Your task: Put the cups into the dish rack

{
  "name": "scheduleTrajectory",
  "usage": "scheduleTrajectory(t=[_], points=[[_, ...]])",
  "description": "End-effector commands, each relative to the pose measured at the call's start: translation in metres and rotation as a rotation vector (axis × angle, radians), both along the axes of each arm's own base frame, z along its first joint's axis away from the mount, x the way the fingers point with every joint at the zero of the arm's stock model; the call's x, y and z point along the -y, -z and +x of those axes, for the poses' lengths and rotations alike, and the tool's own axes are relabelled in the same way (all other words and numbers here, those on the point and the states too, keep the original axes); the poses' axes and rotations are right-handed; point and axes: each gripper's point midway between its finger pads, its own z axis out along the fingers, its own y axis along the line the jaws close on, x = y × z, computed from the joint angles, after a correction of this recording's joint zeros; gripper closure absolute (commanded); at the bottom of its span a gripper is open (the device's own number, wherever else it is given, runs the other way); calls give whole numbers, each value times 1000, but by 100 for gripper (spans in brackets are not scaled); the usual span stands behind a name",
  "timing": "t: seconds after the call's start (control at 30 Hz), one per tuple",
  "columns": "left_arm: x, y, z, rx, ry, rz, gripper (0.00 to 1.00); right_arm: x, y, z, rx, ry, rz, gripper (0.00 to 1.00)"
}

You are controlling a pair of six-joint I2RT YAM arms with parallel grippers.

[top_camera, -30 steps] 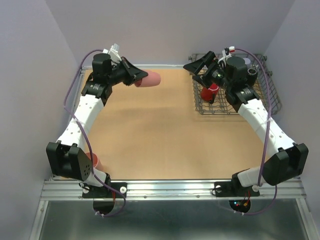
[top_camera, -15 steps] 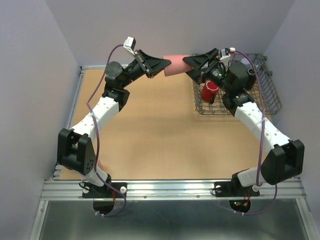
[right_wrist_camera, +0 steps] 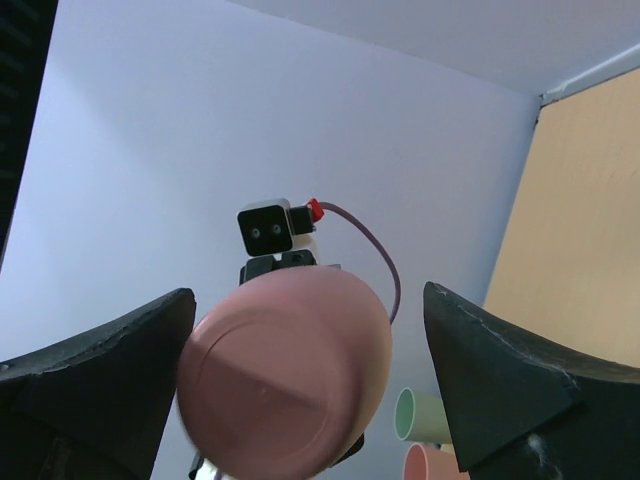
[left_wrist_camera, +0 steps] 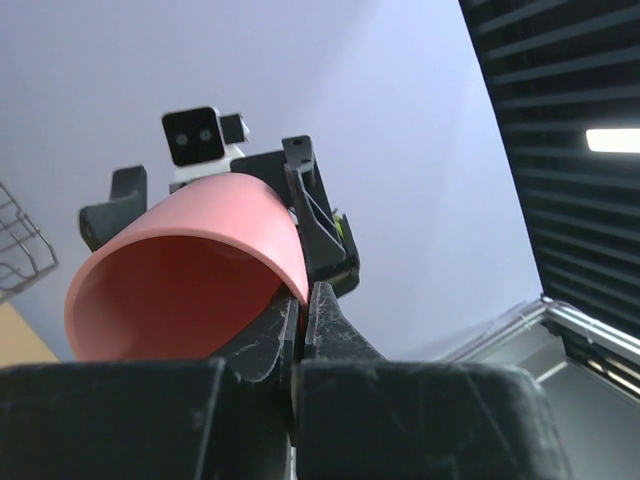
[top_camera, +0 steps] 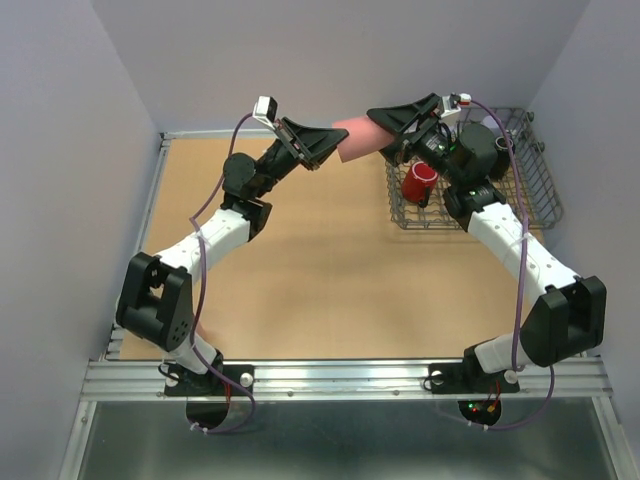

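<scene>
My left gripper is shut on the rim of a pink cup, one finger inside and one outside, holding it on its side in the air left of the dish rack. In the left wrist view the cup fills the space above my gripper. My right gripper is open, its fingers on either side of the cup's base, apart from it. A red cup stands in the rack's near left corner.
A pale green cup and another pink cup stand on the table, seen past the held cup in the right wrist view. A wall stands behind the table and the rack sits at the far right corner.
My left arm has swung the pink cup up and right, from the far left of the table to beside the rack. My right gripper has risen from the rack and turned toward the cup.
</scene>
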Motion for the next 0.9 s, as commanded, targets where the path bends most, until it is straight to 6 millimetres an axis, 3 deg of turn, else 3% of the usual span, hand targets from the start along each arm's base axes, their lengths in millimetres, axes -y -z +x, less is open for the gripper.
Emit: scheduleTrajectory(t=[0.0,0.23,0.53,0.63,0.67,0.77,0.8,0.87], points=[[-15,-38,-10,100,-110,-29,100,1,-29,-9,83,-5,49,0],[-15,-30,4,49,-190,16,100,-2,-25,-7,80,-17,42,1],[-3,-22,13,26,-225,102,100,-9,-24,-3,80,-49,31,16],[3,-21,12,29,-225,116,100,-9,-25,-2,81,-46,33,37],[5,-20,12,29,-222,122,100,-9,-24,-2,80,-48,31,51],[9,-16,12,34,-204,139,100,-10,-23,0,77,-49,28,71],[11,-17,9,44,-189,147,100,-10,-21,1,70,-47,25,85],[15,-10,11,34,-171,176,100,-10,-19,3,67,-38,8,96]])
